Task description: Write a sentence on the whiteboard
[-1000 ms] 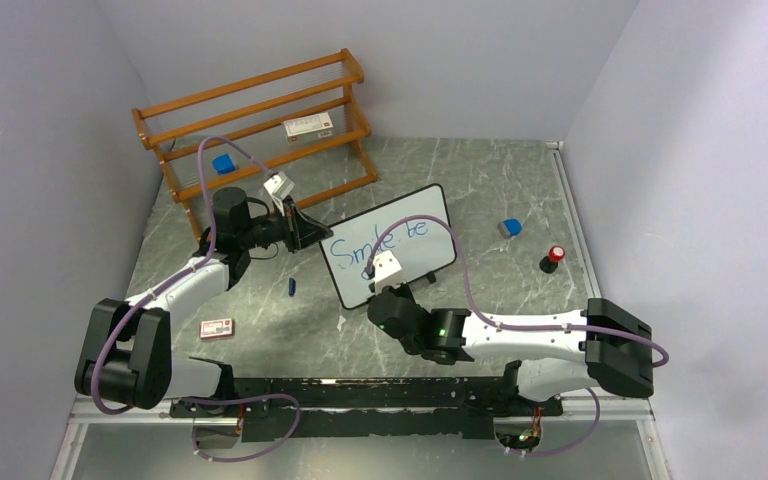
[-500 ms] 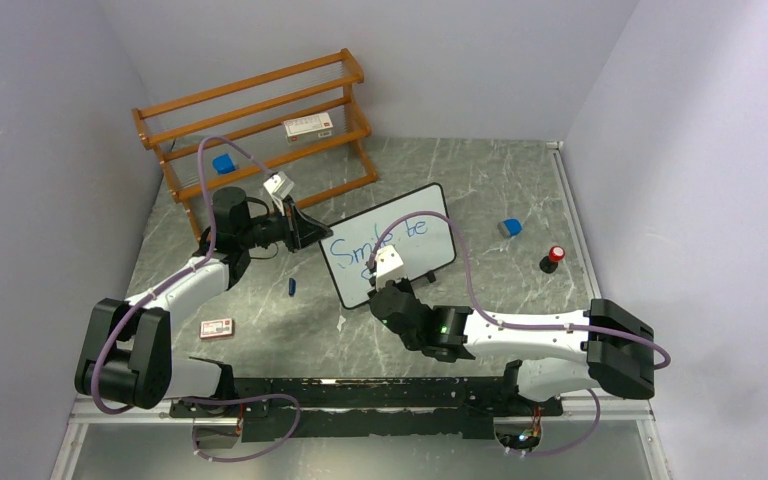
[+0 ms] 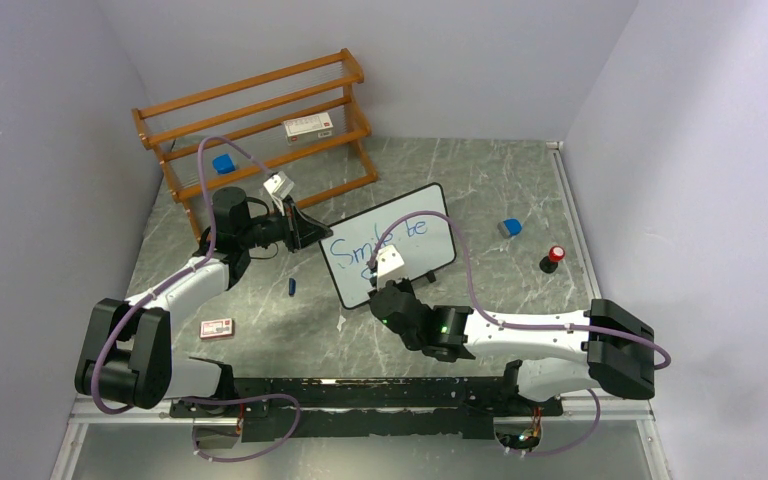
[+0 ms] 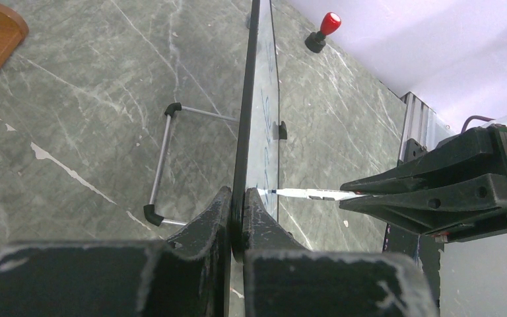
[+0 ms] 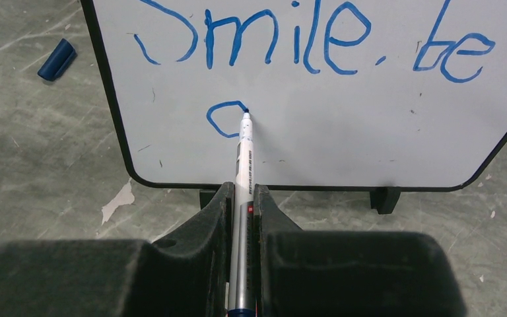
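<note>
The whiteboard is standing upright on its feet near the middle of the grey marbled counter, its face turning toward the arms' bases. A wooden rack is sitting at the counter's far left corner. The left pincer is gripping the board's left edge, its fingers closing on the black frame from both sides. The right pincer is clamping a white marker, the tip touching the board below the first line. The sentence is reading "Smile. be" in blue, with an open loop forming beneath it at the marker's tip. A blue cap is lying on the counter just beside the board's lower left corner.
</note>
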You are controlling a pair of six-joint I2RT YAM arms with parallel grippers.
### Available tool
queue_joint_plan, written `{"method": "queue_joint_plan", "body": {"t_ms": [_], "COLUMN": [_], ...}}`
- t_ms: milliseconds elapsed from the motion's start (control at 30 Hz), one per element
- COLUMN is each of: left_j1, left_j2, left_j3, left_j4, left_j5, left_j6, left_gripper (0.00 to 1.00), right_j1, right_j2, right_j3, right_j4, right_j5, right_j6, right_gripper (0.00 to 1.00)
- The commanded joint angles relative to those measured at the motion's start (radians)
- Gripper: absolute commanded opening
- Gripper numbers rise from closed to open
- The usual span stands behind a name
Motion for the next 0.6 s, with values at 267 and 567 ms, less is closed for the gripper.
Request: {"method": "queue_joint_plan", "body": {"t_ms": [267, 567], "left_j1": [0.009, 0.009], "left_j2": [0.020, 0.020], "left_j3": [0.013, 0.013], "left_j4": [-0.030, -0.030], "left_j5": [-0.010, -0.011], "left_j6": [0.051, 0.049], "left_gripper": [0.05, 0.05], "right_j1": [-0.011, -0.008], "right_j2": [0.002, 0.019], "right_j3": [-0.004, -0.001], "right_j4": [-0.093, -0.137], "right_j5": [-0.036, -0.057], "right_j6": [0.067, 0.092], "right_gripper": [0.00, 0.00]}}
